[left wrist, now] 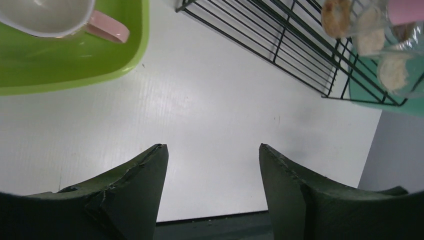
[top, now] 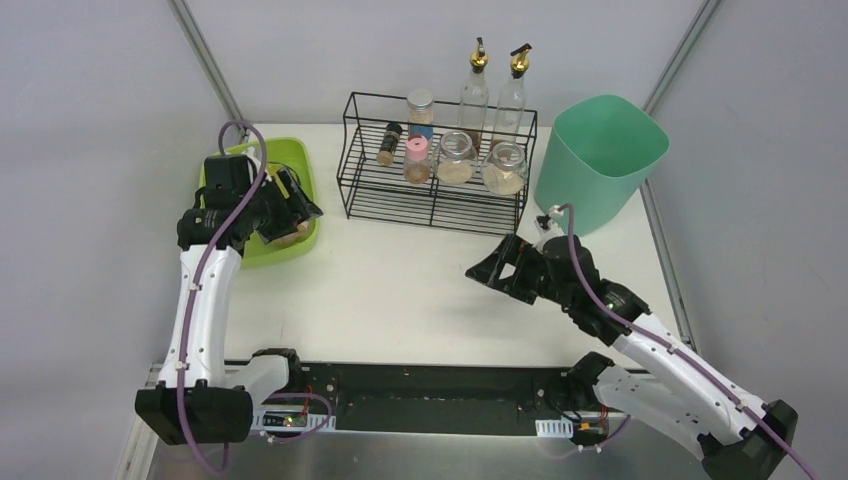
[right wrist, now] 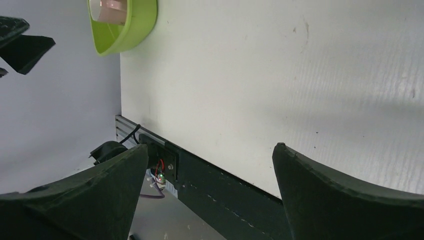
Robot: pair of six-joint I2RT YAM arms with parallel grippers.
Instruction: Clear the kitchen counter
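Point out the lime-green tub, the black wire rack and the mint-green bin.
lime-green tub (top: 291,157): top external view, far inner wall.
black wire rack (top: 386,196): top external view, lower shelf grid.
mint-green bin (top: 578,195): top external view, near outer wall.

Kitchen counter (top: 400,290): one, white.
Lime-green tub (top: 285,150): one, at the counter's far left corner.
Mug (left wrist: 45,15): one, white with a pink handle, inside the tub.
Black wire rack (top: 395,195): one, at the middle of the far edge.
Oil bottles: two, gold pourers, side by side (top: 473,95) (top: 511,100) at the rack's far side.
Clip-top glass jars: two (top: 456,160) (top: 505,170), in the rack's right half.
Small spice jars: three, dark-lidded (top: 389,145), silver-lidded (top: 421,112), pink-lidded (top: 417,162), in the rack's left half.
Mint-green bin (top: 585,190): one, at the far right corner.
Arms: two, left arm (top: 200,300) and right arm (top: 660,350), based at the near edge.
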